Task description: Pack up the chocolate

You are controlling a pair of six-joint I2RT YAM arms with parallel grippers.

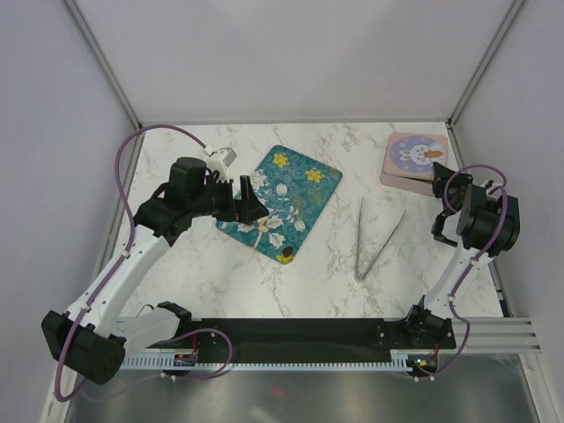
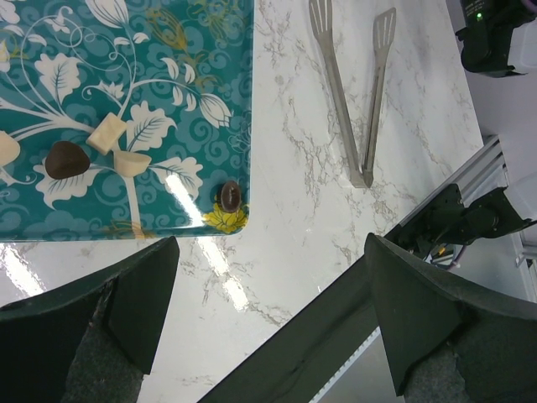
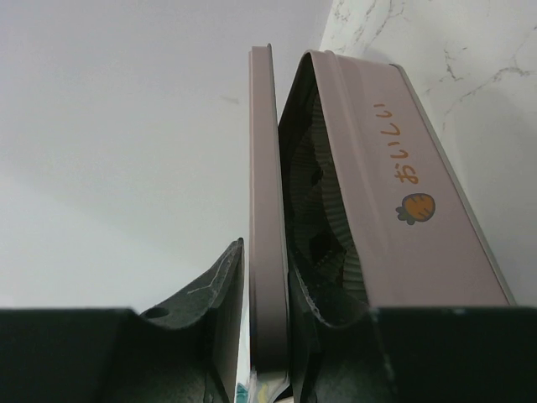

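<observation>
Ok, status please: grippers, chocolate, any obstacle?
Left gripper open, above tray corner. Right gripper shut on tin lid. Chocolate on tray. Tongs on table.

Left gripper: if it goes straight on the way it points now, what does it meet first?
Probably the bare marble table just beside the teal tray's corner, close to the dark chocolate lying there. The open fingers frame that spot, but depth is unclear.
</observation>
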